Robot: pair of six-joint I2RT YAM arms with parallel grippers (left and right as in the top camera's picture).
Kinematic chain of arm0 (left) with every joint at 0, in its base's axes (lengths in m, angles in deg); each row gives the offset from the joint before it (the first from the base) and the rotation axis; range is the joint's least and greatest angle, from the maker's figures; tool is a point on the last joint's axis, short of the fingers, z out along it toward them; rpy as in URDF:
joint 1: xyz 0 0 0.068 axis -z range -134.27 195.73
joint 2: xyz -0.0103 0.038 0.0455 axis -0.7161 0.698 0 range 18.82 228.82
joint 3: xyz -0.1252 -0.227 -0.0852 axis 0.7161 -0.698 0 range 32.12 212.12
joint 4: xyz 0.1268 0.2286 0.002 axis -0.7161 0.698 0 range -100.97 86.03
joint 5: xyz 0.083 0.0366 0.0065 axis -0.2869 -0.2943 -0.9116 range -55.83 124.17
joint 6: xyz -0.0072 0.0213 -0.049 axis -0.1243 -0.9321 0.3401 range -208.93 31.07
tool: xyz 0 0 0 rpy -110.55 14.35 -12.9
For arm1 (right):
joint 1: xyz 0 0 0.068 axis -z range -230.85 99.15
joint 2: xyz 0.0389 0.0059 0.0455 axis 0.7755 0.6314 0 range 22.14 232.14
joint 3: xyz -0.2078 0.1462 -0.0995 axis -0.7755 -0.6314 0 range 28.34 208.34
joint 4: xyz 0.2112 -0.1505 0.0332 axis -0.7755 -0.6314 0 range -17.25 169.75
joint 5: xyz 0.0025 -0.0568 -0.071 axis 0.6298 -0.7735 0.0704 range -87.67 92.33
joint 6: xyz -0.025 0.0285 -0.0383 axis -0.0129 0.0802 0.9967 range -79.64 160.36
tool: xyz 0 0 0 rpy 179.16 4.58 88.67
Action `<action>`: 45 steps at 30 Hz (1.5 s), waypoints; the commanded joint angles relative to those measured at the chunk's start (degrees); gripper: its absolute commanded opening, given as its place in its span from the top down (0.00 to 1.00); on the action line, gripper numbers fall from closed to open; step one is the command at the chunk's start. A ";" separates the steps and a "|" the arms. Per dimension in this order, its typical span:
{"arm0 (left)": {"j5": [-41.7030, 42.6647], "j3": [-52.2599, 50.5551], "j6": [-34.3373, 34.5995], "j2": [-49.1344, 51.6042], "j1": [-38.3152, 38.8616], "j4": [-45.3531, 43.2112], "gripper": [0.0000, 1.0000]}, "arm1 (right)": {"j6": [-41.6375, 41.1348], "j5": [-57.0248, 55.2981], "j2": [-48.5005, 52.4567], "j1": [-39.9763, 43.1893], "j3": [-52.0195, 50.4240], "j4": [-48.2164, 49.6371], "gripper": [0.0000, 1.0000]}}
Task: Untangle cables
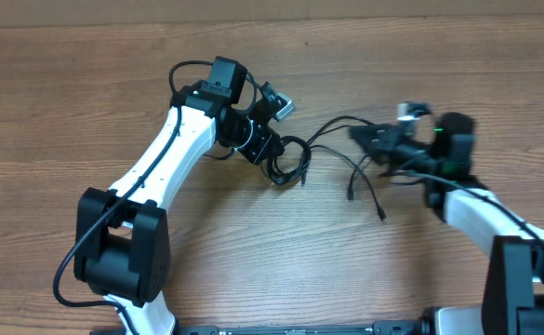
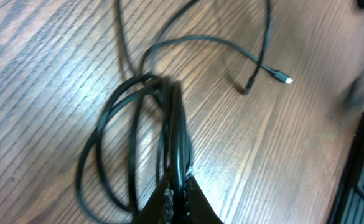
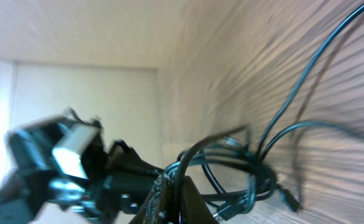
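A wood-grain table [image 1: 86, 84] is sitting below thin black cables [image 2: 177, 124], which are held up above its middle in overlapping loops (several strands crossing), while loose ends are trailing rightward, one ending in a small plug [image 2: 281, 78].

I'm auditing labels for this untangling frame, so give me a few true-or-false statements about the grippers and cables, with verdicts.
1. The left gripper is shut on a looped bundle of the cables. True.
2. The right gripper hangs open, clear of the cables. False: it is shut on cable strands.
3. A silver-tipped plug is held by neither gripper. True.
4. The cables are white. False: they are black.
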State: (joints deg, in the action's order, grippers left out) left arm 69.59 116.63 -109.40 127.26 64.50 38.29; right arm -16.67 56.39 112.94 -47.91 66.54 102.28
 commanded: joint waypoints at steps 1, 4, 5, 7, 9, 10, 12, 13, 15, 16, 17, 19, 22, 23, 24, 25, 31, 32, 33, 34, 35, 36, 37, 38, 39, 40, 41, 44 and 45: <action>-1.29 -0.13 0.76 0.33 0.35 -0.26 0.96 | 1.66 6.34 -1.75 5.90 0.48 0.46 0.96; -1.29 -0.13 0.76 0.33 0.81 -0.48 0.96 | 2.86 4.61 -1.75 8.09 0.48 -1.22 0.68; -1.31 -0.13 0.79 0.33 1.01 -0.48 0.96 | 4.76 4.61 -1.75 8.11 0.48 -1.88 0.54; -1.29 -0.13 0.81 0.33 1.31 -0.17 0.95 | 10.51 4.68 -1.75 8.11 0.48 -3.34 0.19; -1.38 -0.13 1.27 0.33 1.53 0.04 0.96 | 15.91 3.98 -1.75 8.04 0.48 -5.20 0.00; -1.33 -0.13 1.25 0.33 1.53 0.02 0.94 | 17.14 3.15 -1.77 8.04 0.48 -6.10 0.00; -1.46 -0.13 1.25 0.33 1.51 -0.04 0.84 | 17.14 1.84 -1.75 8.04 0.50 -7.34 0.00; -1.57 -0.13 1.25 0.33 1.51 -0.15 0.75 | 17.11 1.27 -1.77 8.04 0.50 -7.82 0.00; -1.81 -0.13 1.38 0.33 1.51 -0.26 0.59 | 17.09 -0.57 -1.77 7.91 0.50 -9.68 0.00; -2.86 -0.13 2.62 0.33 1.51 -0.55 0.33 | 17.40 -2.38 -1.77 7.65 0.50 -11.85 0.00; -4.59 -0.13 5.25 0.33 1.51 -1.11 0.16 | 18.18 -4.20 -1.77 7.37 0.50 -14.12 0.00; -10.43 -0.13 13.55 0.33 1.51 -2.47 0.00 | 19.65 -8.17 -1.77 6.78 0.50 -18.82 0.00; -20.06 -0.13 28.33 0.33 1.51 -3.54 0.00 | 21.90 -13.05 -1.77 5.92 0.50 -24.81 0.00; -20.92 -0.13 31.91 0.33 1.53 -3.69 0.00 | 22.53 -13.75 -1.77 5.73 0.50 -26.27 0.00; -20.79 -0.13 34.07 0.33 1.53 -3.85 0.00 | 22.97 -13.75 -1.77 5.66 0.50 -27.43 0.00; -20.39 -0.13 35.74 0.33 1.53 -3.96 0.00 | 23.06 -13.75 -1.77 5.68 0.50 -28.33 0.01; -17.64 -0.15 33.46 0.72 2.99 -5.05 0.03 | 23.10 -13.68 -1.77 5.68 0.50 -33.31 0.01; -16.55 -0.15 31.52 0.87 3.52 -5.35 0.04 | 23.28 -13.68 -1.77 5.68 0.50 -33.81 0.00; -15.89 -0.15 30.01 0.96 4.35 -5.90 0.04 | 24.46 -13.51 -1.77 5.68 0.50 -34.12 0.00; -16.09 -0.15 29.79 1.11 4.96 -6.43 0.04 | 24.65 -13.62 -1.77 5.68 0.50 -34.23 0.00; -16.61 -0.15 29.83 1.38 5.84 -7.48 0.02 | 24.76 -13.94 -1.77 5.68 0.50 -34.34 0.00; -16.79 -0.15 29.86 1.55 6.45 -8.28 0.00 | 24.74 -13.97 -1.77 5.68 0.50 -34.49 0.00; -17.33 -0.15 29.86 1.99 7.45 -9.77 0.00 | 24.74 -13.99 -1.77 5.68 0.50 -34.97 0.00; -18.29 -0.15 29.86 2.43 8.02 -10.60 0.00 | 24.74 -14.01 -1.77 5.68 0.48 -35.28 0.00; -19.17 -0.15 29.90 2.64 8.44 -11.21 0.00 | 24.74 -14.25 -1.77 5.68 0.48 -35.76 0.00; -19.80 -0.15 29.90 3.15 8.79 -11.85 0.01 | 24.76 -14.71 -1.77 5.68 0.48 -36.37 0.00; -20.00 -0.15 29.90 3.63 9.07 -12.31 0.00 | 24.74 -15.34 -1.77 5.68 0.48 -36.39 0.00; -19.96 -0.15 29.90 4.90 9.29 -12.61 0.00 | 24.74 -18.08 -1.77 5.68 0.48 -36.35 0.00; -19.93 -0.15 29.90 5.42 9.31 -12.57 0.00 | 24.74 -19.04 -1.77 5.68 0.48 -36.35 0.00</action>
State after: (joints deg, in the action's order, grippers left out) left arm 51.03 116.63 -78.45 130.43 73.92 25.81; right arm 7.39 41.03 112.33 -42.01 66.58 65.78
